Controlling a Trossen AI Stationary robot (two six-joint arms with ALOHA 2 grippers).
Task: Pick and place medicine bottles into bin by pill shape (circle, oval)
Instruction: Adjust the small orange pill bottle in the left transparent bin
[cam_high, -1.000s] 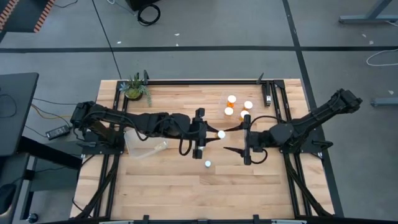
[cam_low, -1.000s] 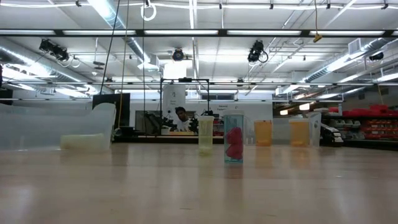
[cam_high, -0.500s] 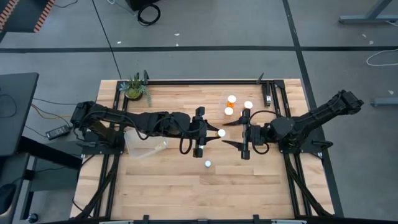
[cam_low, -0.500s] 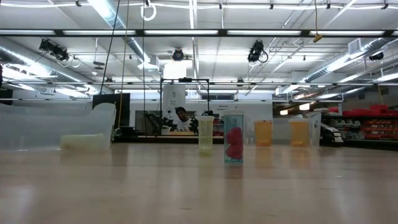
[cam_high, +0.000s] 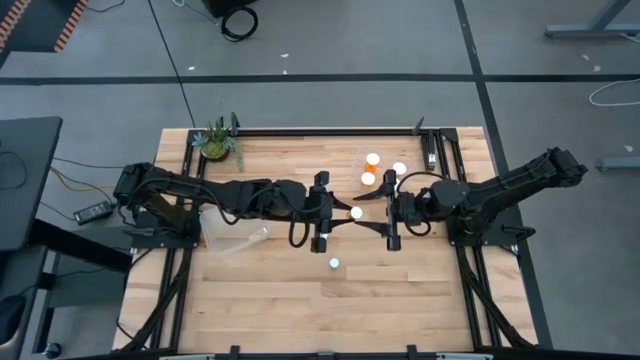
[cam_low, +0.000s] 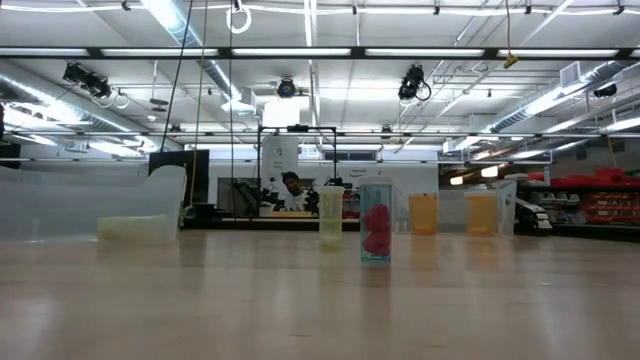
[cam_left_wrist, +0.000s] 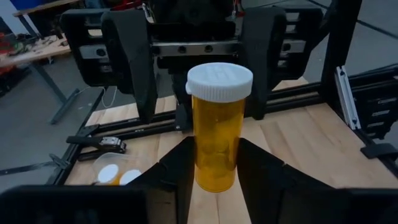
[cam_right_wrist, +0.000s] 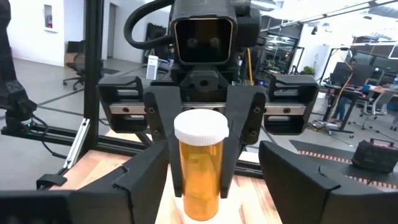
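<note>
An orange medicine bottle (cam_left_wrist: 216, 140) with a white cap (cam_high: 356, 213) hangs upright over the table's middle, with my left gripper (cam_high: 345, 213) shut on it. My right gripper (cam_high: 364, 211) faces it from the right, open. Its two fingers (cam_right_wrist: 140, 177) stand on either side of the bottle without touching it. Another white-capped bottle (cam_high: 333, 264) stands on the table nearer the front. Four more bottles (cam_high: 373, 160) sit in a clear container at the far right. My left gripper pinches the lower part of the bottle's orange body (cam_left_wrist: 214, 171) between its two fingers. The fingers come in nearly level from the table's left. The bottle stands upright in the hold, cap up, lifted clear of the table.
A clear bin (cam_high: 235, 232) lies on the table under the left arm. A small potted plant (cam_high: 217, 142) stands at the far left corner. In the low view, bottles (cam_low: 375, 222) stand mid-table, none near either gripper.
My right gripper has risen slightly, edged closer to the held bottle and turned a little, so its fingers now flank the bottle. My left gripper has kept the bottle still.
</note>
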